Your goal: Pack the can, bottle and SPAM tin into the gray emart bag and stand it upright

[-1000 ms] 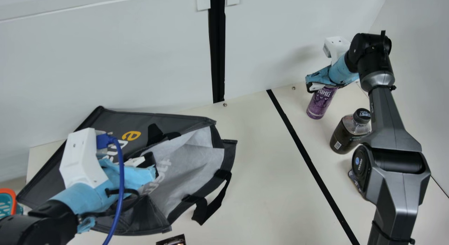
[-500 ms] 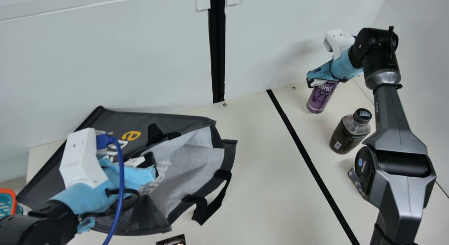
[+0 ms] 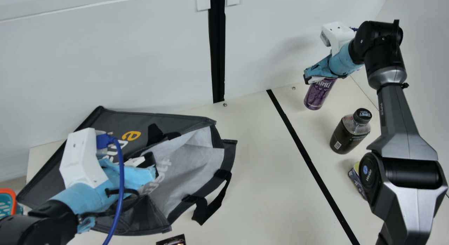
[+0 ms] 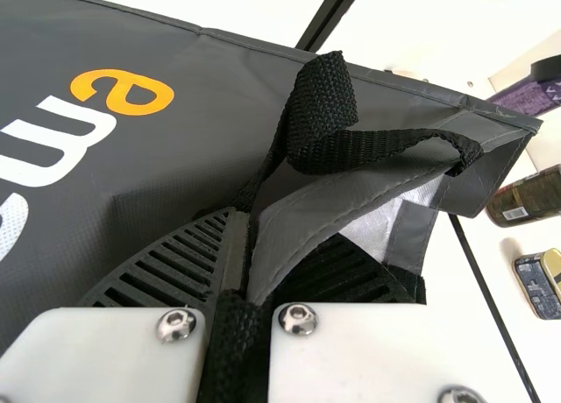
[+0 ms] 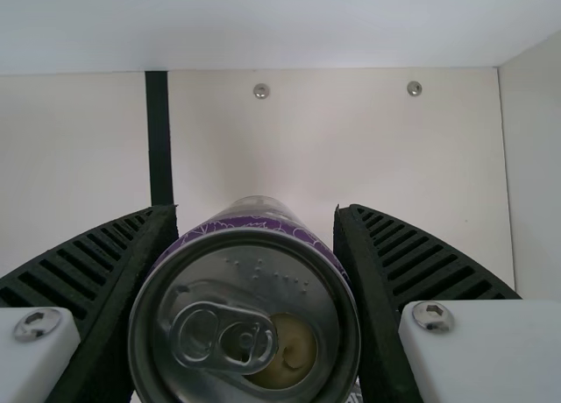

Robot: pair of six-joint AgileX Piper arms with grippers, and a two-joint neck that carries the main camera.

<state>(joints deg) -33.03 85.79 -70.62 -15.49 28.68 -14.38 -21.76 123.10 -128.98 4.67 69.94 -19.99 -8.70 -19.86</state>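
In the main view, SPAM tin (image 3: 356, 181) partly behind right arm (image 3: 400, 132), dark thing (image 3: 172, 241) (unnameable sliver) cut by bottom edge.

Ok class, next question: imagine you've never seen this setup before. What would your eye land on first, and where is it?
Probably the big gray bag with its orange letter, lying at the main view's left with the left gripper clamped on its fabric. Next comes the purple can, held by the right gripper near the wall, beyond the dark bottle.
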